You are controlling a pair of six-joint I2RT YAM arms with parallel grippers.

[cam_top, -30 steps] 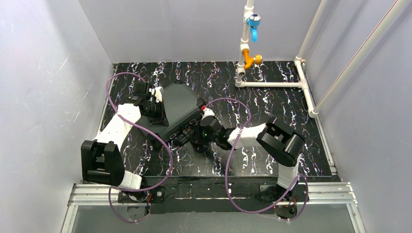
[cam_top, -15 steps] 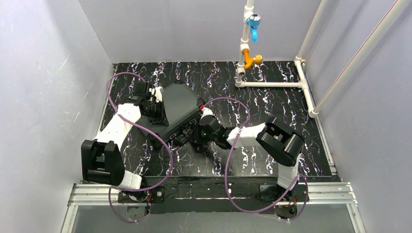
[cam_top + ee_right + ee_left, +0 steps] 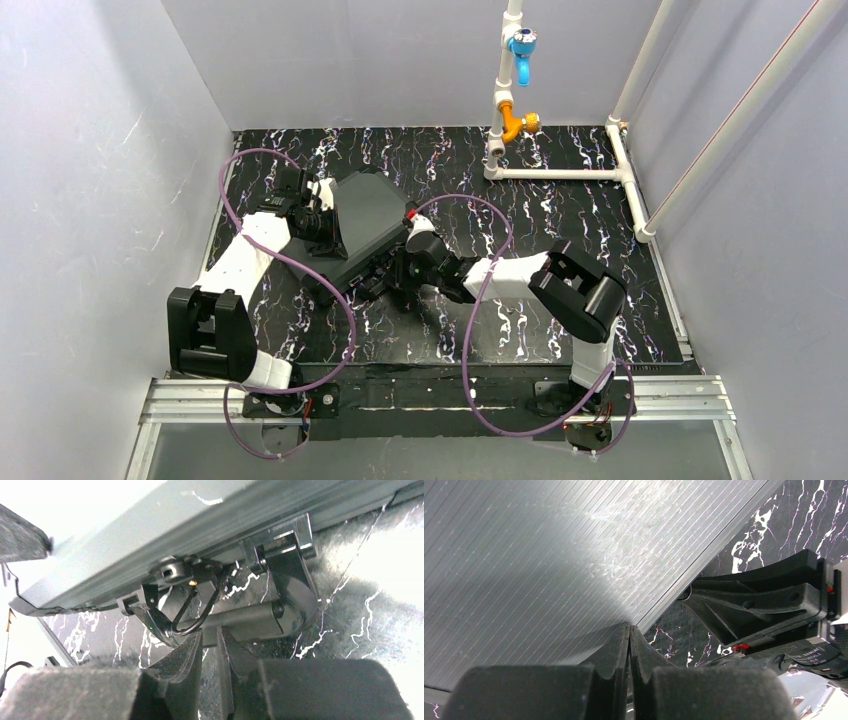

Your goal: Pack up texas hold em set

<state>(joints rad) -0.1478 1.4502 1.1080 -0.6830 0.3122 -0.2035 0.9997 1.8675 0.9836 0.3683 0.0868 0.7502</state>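
Note:
The black hard case (image 3: 365, 228) lies left of centre on the table, its ribbed lid tilted down over the base. The card boxes, chips and dice are hidden. My left gripper (image 3: 326, 213) is shut and empty, its tips (image 3: 630, 630) pressed against the lid's ribbed outside (image 3: 539, 555). My right gripper (image 3: 404, 268) is at the case's front edge. In the right wrist view its fingers (image 3: 210, 641) stand almost together with a narrow slit, tips just under the metal latch (image 3: 280, 575) and its wire loop (image 3: 196, 614), holding nothing I can see.
A white pipe frame (image 3: 560, 172) with blue (image 3: 521, 45) and orange (image 3: 518, 124) fittings stands at the back right. Grey walls close in the left, back and right. Purple cables loop over both arms. The right gripper's body shows in the left wrist view (image 3: 769, 600).
My right gripper has moved a little left and away from me, closer against the case's front edge. The left gripper and the lid have stayed in place.

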